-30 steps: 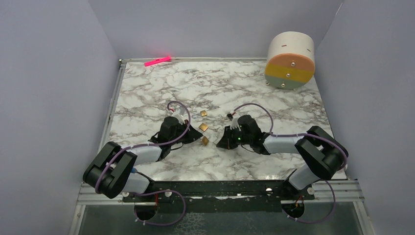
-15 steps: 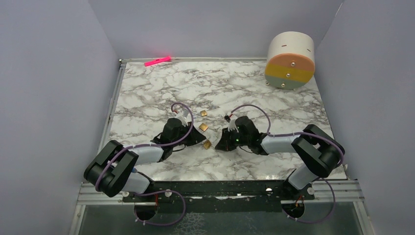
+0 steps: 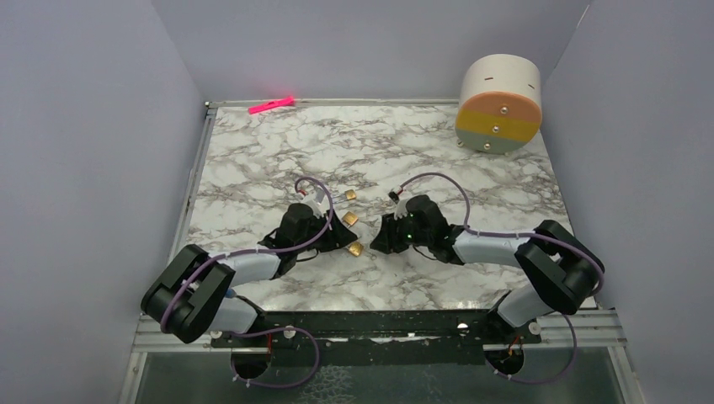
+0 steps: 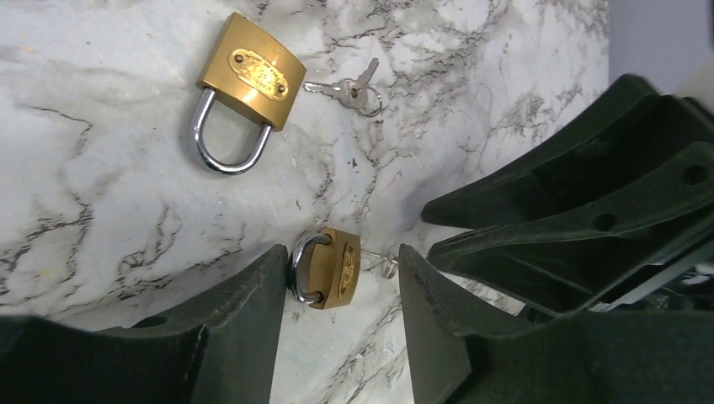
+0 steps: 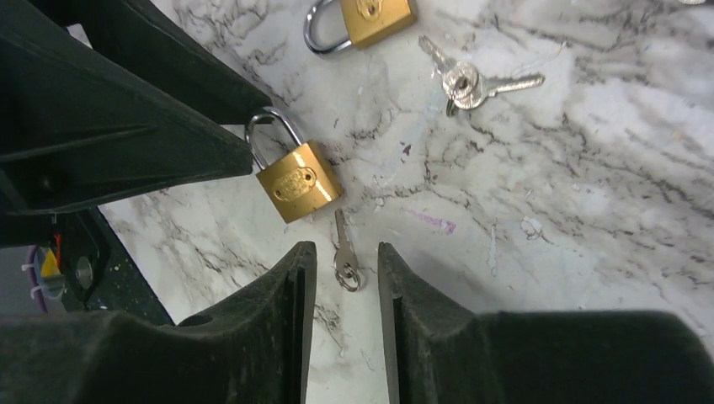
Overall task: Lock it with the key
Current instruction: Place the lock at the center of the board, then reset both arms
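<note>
At the near side of the marble table (image 3: 471,177), your 2 grippers face each other low over the top, with the nearest padlock (image 5: 296,182) between them. Your right gripper (image 5: 345,249) is open by a narrow gap. The key (image 5: 341,236) lies flat on the marble inside that gap, ring end toward the wrist, blade pointing at the padlock's body. Nothing is clamped, and I cannot tell whether the blade tip touches the brass or stops just beside it.

Your left gripper (image 4: 343,252) is open wider and holds nothing. The same padlock lies between its 2 fingers, shackle just beside one finger and body apart from the other.

You have 3 brass padlocks in a short row running away from you: the nearest, a second padlock (image 4: 251,71) just beyond it, and a third padlock (image 3: 349,194) farther on. You have 3 keys: the single one, and a ringed pair of keys (image 5: 471,82) beside the second padlock.

At the far edge you see 1 pink object (image 3: 271,105) on the left and 1 round striped drum (image 3: 498,101) on the right.
</note>
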Robot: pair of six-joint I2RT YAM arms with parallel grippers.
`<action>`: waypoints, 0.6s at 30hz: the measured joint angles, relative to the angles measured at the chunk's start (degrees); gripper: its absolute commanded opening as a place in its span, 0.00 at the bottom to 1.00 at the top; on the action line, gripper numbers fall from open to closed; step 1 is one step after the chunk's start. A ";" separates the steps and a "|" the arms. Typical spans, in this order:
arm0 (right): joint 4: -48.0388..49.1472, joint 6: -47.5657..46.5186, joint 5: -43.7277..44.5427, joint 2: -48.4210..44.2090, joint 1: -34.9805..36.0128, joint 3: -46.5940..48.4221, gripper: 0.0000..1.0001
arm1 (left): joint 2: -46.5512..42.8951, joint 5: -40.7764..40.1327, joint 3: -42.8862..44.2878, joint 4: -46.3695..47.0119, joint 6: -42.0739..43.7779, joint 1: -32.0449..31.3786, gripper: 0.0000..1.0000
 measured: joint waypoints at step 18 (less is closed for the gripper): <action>-2.56 -4.74 13.73 -5.60 0.00 3.21 1.00 | -20.00 -21.42 6.60 -20.09 14.60 0.02 0.79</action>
